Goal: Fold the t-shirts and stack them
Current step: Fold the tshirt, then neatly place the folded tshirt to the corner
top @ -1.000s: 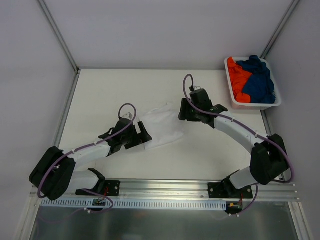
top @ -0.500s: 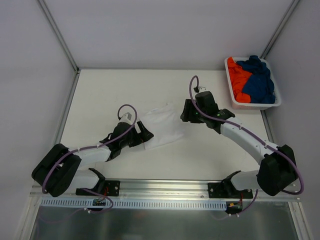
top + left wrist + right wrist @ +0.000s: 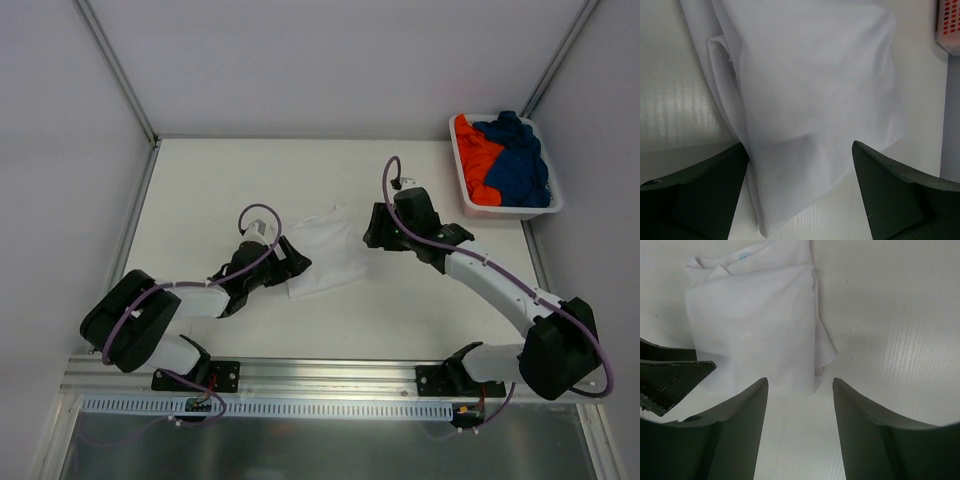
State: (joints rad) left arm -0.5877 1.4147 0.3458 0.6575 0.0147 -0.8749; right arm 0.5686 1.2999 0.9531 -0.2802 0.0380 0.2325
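Observation:
A white t-shirt [image 3: 325, 252] lies folded into a rough rectangle mid-table. My left gripper [image 3: 293, 264] stands open at its near left edge. In the left wrist view the white t-shirt [image 3: 810, 95] has its lower corner between the spread fingers of the left gripper [image 3: 799, 146]. My right gripper [image 3: 376, 230] is open just off the shirt's right side. In the right wrist view the right gripper [image 3: 799, 381] has bare table between its fingers, with the white t-shirt [image 3: 755, 325] just beyond the tips. An orange t-shirt [image 3: 475, 160] and a dark blue t-shirt [image 3: 520, 165] lie bunched in the basket.
The white plastic basket [image 3: 510, 212] stands at the table's far right corner, and its grille [image 3: 950, 25] shows at the top right of the left wrist view. Metal frame posts and a raised edge run along the table's sides.
My left gripper moved a little farther forward at the shirt's left edge and its jaws narrowed slightly. The shirt lies as it did before. The right arm's elbow swung outward and its gripper shifted a little right.

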